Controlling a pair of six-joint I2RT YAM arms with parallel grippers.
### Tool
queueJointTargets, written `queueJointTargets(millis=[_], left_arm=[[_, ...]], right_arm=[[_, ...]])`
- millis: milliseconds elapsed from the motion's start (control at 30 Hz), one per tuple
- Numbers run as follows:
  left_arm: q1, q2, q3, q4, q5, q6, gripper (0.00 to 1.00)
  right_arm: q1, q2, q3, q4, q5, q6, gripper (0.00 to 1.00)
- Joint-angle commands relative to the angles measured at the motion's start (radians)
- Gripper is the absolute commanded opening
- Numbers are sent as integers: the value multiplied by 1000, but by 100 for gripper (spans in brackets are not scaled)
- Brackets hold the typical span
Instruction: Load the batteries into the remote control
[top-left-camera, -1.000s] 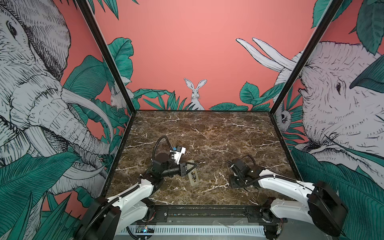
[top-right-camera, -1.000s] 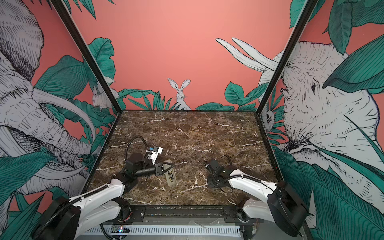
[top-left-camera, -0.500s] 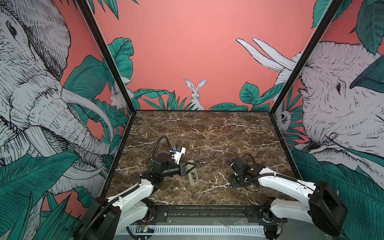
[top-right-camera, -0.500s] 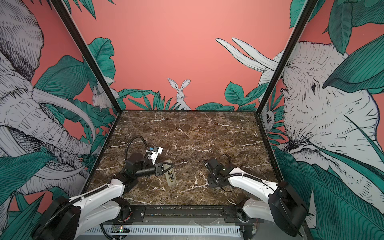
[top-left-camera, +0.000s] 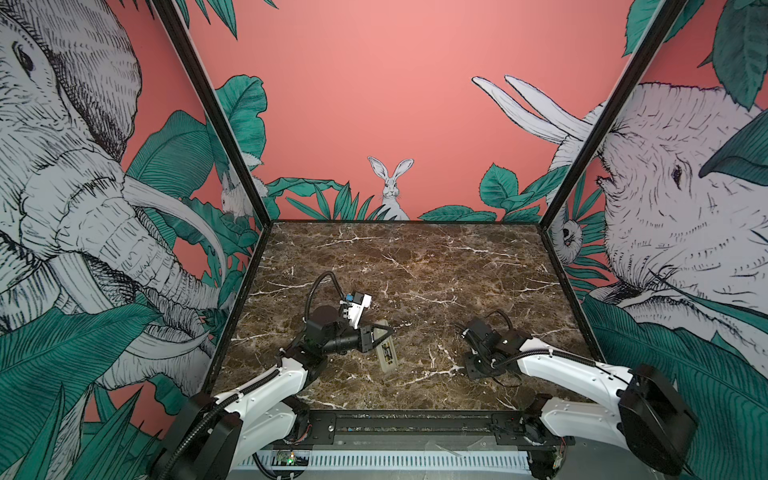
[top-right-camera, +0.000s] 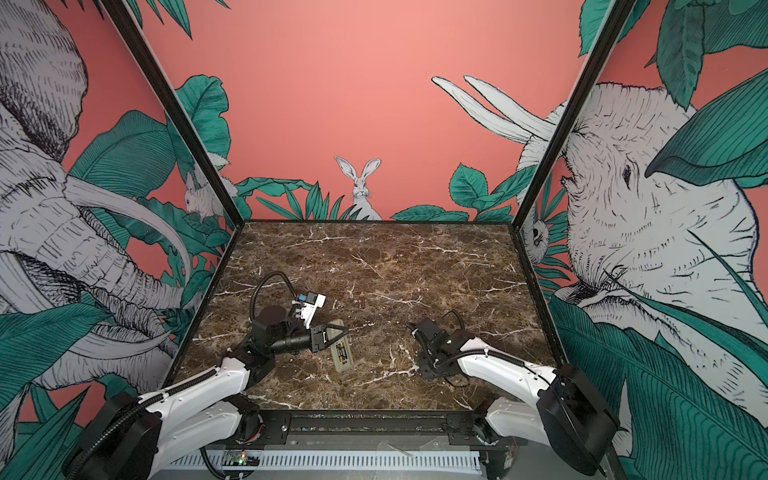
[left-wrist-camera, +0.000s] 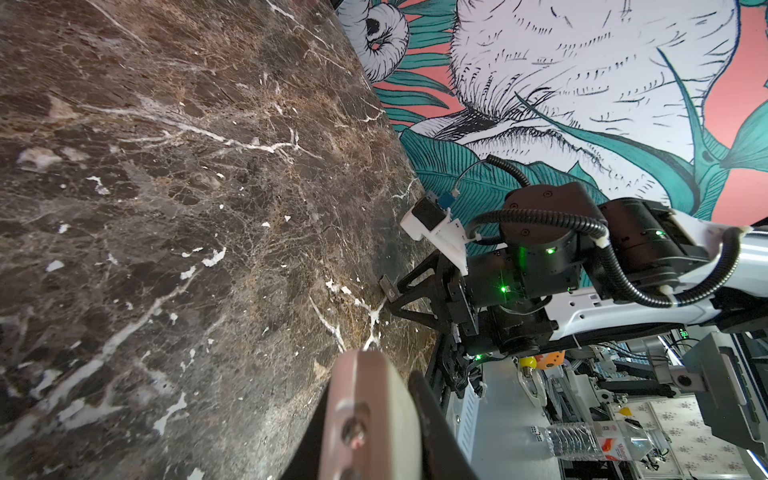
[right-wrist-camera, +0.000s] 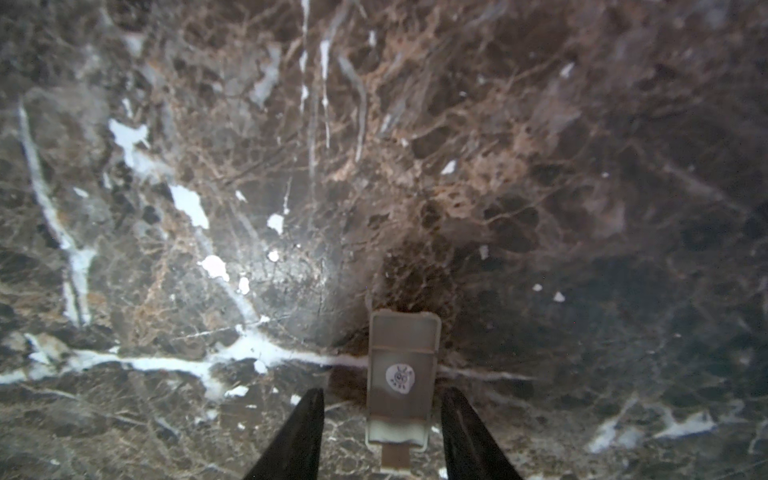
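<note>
- Left gripper (top-left-camera: 383, 336) is clamped on the remote control (top-left-camera: 389, 362), front-left over the marble table (top-left-camera: 415, 257); batteries (top-left-camera: 387, 351) sit in its bay, print unreadable.
- Right gripper (right-wrist-camera: 382, 392): jaws half apart, straddling a small cover (right-wrist-camera: 401, 345); the marks on its white sticker (right-wrist-camera: 400, 377) are illegible.

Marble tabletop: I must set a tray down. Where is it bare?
Bare: the far half of the tabletop, up to the back wall, and a strip between the remote control and the right gripper. Crowded: the front, where the left gripper holds the remote control and the right gripper straddles a small cover.
</note>
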Motion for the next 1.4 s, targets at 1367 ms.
queueJointTargets(millis=[1367], left_arm=[[-2, -25, -7, 19, 4, -3, 0]], right_arm=[[-3, 22, 50, -27, 22, -19, 43]])
